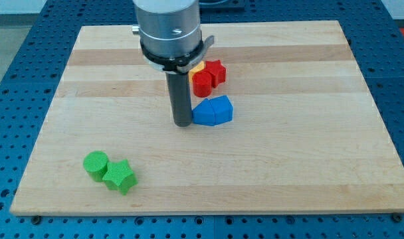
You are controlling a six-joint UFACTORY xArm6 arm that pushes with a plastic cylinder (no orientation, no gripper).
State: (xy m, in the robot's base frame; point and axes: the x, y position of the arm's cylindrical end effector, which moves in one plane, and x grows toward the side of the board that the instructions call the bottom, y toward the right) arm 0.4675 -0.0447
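Note:
My tip (183, 123) rests on the wooden board (288, 153) near its middle, touching or almost touching the left end of a blue block (213, 111). That blue block looks like two pieces side by side with a peaked top. Just above it toward the view's top lie a red round block (202, 83) and a red star (216, 70), pressed together. A yellow block (197, 68) peeks out behind them, partly hidden by the rod's mount.
A green round block (95, 164) and a green star (119, 176) sit touching each other near the view's bottom left corner of the board. A blue perforated table (16, 79) surrounds the board.

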